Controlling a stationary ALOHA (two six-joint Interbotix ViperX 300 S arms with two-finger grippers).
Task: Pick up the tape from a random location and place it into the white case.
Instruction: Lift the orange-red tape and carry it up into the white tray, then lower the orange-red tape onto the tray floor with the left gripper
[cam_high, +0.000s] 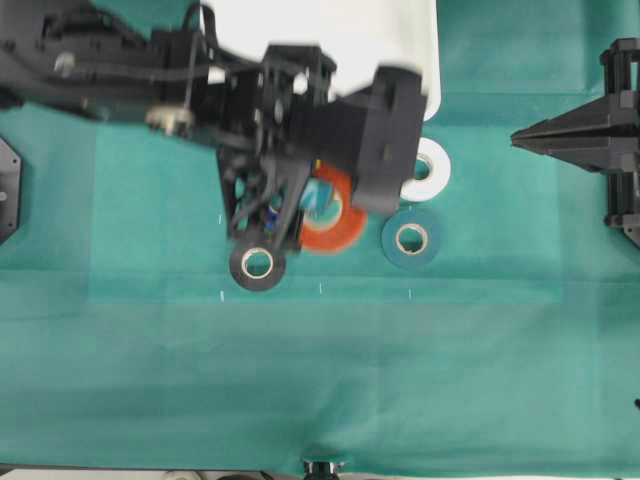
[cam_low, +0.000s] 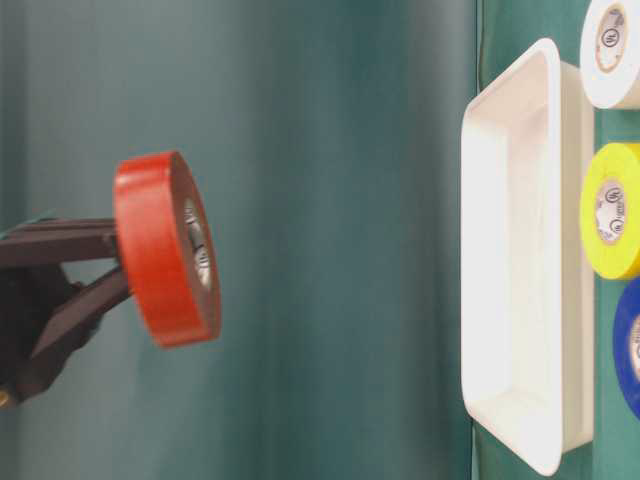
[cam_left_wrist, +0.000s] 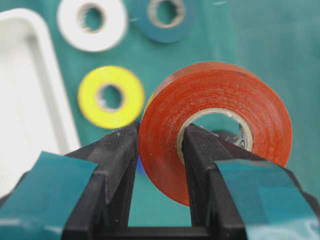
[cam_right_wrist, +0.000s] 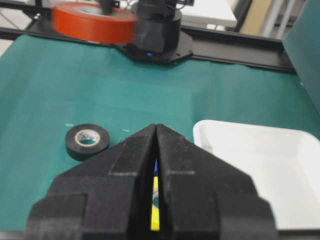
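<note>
So the left gripper is pinching the orange-red tape roll with the pale core through its wall, one finger outside, one in the hole, holding it up off the green-cloth worktop. The big white plastic tray with rounded corners sits just off to the side, with yellow, white and teal rolls nearby. The right gripper is parked with its fingers pressed together.
</note>
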